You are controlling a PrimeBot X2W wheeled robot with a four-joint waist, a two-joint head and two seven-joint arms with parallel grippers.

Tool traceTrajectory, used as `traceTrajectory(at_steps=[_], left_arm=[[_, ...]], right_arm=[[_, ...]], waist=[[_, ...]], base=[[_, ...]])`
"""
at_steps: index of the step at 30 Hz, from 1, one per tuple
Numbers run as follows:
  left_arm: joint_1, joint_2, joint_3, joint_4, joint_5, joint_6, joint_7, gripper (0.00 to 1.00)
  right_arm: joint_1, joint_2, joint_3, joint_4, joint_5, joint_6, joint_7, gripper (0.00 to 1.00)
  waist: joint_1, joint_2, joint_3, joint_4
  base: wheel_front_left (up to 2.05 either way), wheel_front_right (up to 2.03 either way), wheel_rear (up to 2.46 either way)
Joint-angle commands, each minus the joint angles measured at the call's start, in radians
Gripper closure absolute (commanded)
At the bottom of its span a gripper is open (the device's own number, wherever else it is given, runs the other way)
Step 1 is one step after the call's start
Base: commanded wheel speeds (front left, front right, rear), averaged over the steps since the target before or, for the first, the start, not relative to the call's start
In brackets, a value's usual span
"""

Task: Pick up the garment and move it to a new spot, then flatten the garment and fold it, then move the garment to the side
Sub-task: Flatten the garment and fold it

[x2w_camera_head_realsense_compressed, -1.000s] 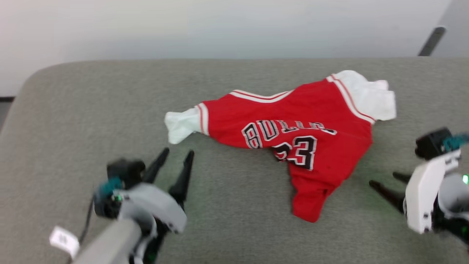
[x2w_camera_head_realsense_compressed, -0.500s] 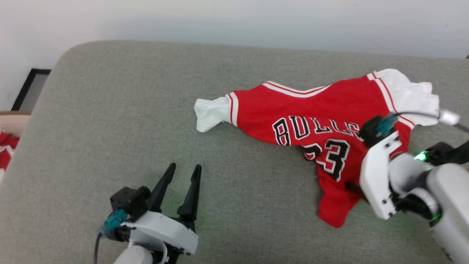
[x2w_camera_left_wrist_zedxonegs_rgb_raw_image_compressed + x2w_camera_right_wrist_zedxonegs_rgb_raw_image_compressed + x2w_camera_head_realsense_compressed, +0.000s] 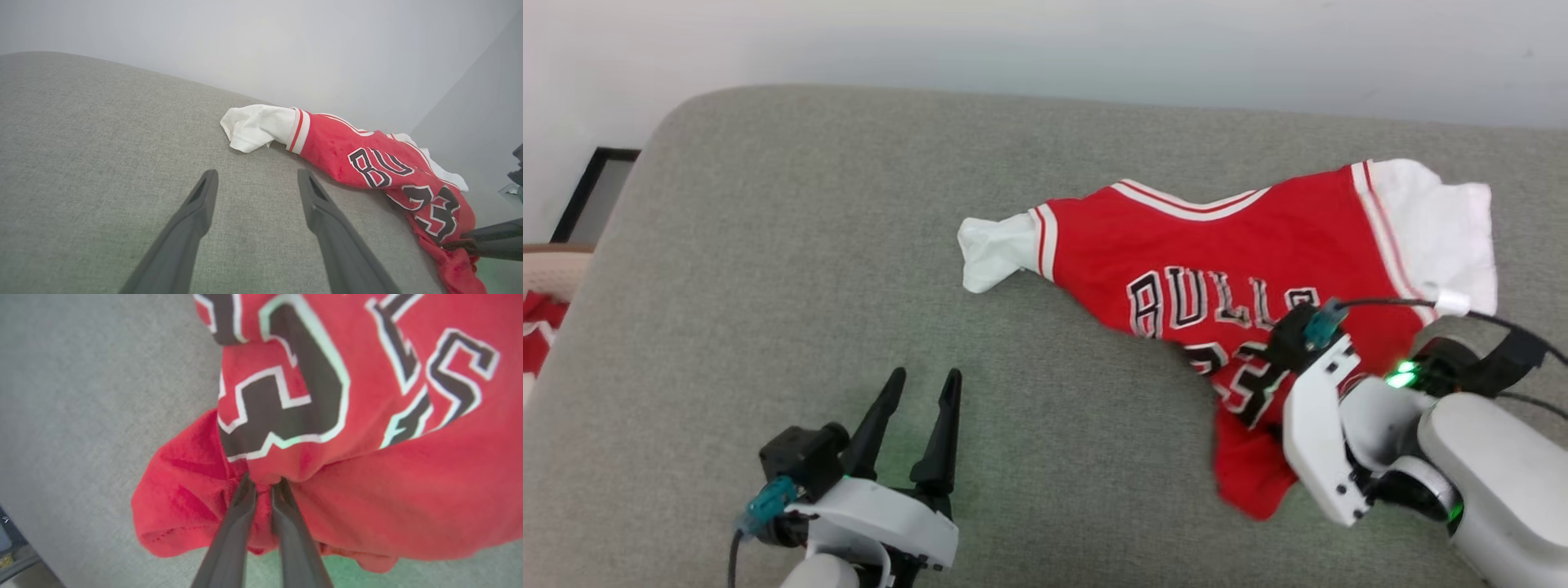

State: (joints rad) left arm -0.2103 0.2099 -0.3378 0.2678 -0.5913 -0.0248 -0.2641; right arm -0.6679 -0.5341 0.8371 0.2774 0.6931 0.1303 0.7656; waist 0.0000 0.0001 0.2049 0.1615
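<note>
Red Bulls jersey (image 3: 1201, 245) lies crumpled toward the right of the grey cushion (image 3: 768, 245). Right hand (image 3: 263, 486) pinches a fold of red cloth below the number, a hold suited to lifting; left hand (image 3: 925, 377) hovers open, well apart.

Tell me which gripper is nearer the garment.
Right. The right gripper has its fingers closed on the garment's red lower fabric, beneath the number. The left gripper is open over the bare grey cushion, apart from the white sleeve.
</note>
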Motion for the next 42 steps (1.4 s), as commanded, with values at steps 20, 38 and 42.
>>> traceTrajectory(at_steps=[20,38,42], left_arm=[[0.054,-0.001,0.084,-0.008,0.058,-0.027,0.000,0.00],[-0.169,0.213,-0.010,-0.046,0.123,-0.093,0.226,0.00],[-0.305,0.285,-0.069,0.007,0.075,-0.106,0.322,0.00]], right_arm=[[0.198,-0.167,0.066,-0.425,0.165,0.001,0.161,1.00],[0.430,0.132,-0.632,-0.442,-0.066,0.001,-0.415,0.00],[0.465,0.240,-0.739,-0.438,-0.139,0.001,-0.535,0.00]], waist=[[0.0000,-0.0001,-0.041,-0.076],[0.0000,-0.0001,-0.039,-0.173],[0.0000,-0.0001,-0.017,-0.231]], base=[[0.00,0.00,0.00],[0.00,0.00,0.00],[0.00,0.00,0.00]])
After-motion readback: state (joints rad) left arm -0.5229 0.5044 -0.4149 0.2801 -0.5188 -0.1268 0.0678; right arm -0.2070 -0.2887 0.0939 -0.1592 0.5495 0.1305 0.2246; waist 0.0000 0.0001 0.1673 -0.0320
